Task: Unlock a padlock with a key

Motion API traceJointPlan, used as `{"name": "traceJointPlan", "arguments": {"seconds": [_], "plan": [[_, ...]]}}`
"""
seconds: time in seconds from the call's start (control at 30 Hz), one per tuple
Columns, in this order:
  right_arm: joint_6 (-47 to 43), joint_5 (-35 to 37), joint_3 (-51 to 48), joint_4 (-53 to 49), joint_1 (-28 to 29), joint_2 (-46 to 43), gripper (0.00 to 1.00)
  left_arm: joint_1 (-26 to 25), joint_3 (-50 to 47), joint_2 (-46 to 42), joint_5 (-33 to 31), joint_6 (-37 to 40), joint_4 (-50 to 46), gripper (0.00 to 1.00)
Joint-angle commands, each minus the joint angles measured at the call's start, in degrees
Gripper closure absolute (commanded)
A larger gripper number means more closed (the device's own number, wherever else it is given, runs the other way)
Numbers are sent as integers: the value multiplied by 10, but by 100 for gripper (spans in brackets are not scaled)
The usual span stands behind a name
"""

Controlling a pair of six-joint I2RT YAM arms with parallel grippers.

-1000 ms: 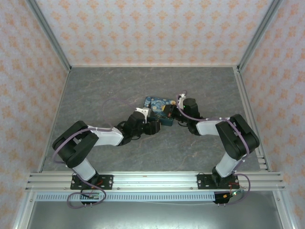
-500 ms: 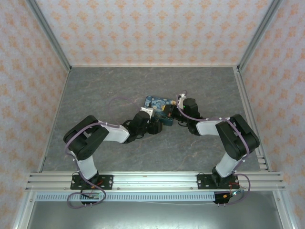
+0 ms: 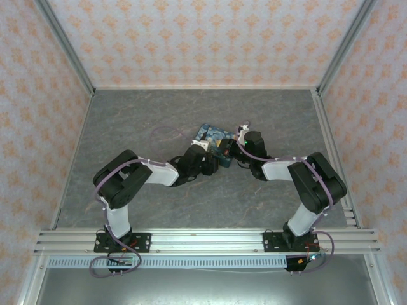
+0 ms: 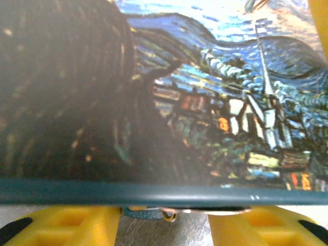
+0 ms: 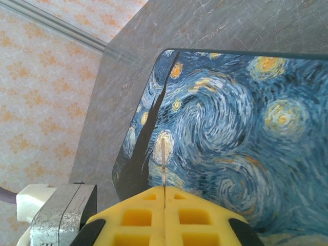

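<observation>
Two arms on record, both reaching to the middle of the table [image 3: 127, 121] in the top view. Found the starry-night box [image 3: 212, 134] there. Logged left gripper [image 3: 213, 162] at the box's 6 o'clock, just beside the box, and right gripper over its painted face, near the middle.

Left wrist view: yellow fingers [image 4: 61, 225] spread wide at 7 and 5 o'clock of the frame, clasping nothing. Painted box face close ahead, with a teal edge across the frame just above the fingers. Glimpsed the padlock [image 4: 149, 212] as a small teal-blue piece with a brass-coloured ring at 6 o'clock, tucked under that edge and between the fingers. Mostly hidden; cannot tell whether it touches either finger.

Right wrist view: fingers [image 5: 138, 215] pressed fully together at 6 o'clock, pinching the key [image 5: 163, 156]. Seen edge-on as a thin metal strip pointing to 12 o'clock over the painted face. Cannot tell whether the tip touches the box.
</observation>
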Motion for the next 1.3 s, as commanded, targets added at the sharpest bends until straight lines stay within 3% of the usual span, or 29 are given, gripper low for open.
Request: {"name": "traceJointPlan", "arguments": {"seconds": [0.0, 0.33, 0.57, 0.97, 1.13, 1.27], "plan": [[-3, -2, -26, -67, 8, 17, 100, -6, 22, 14, -21, -3, -7, 55], [-1, -6, -30, -58, 9, 12, 100, -6, 24, 8, -50, -21, -22, 72], [-22, -4, -16, -75, 9, -20, 100, -5, 17, -13, -44, -50, -25, 75], [-193, 54, -37, -314, 1, -268, 100, -5, 46, -55, 19, -181, -115, 85], [-245, 37, -84, -390, 0, -375, 100, -5, 69, -63, 66, -239, -150, 90], [-253, 2, -114, -395, 2, -411, 100, -1, 94, -59, 103, -282, -181, 90]]}}
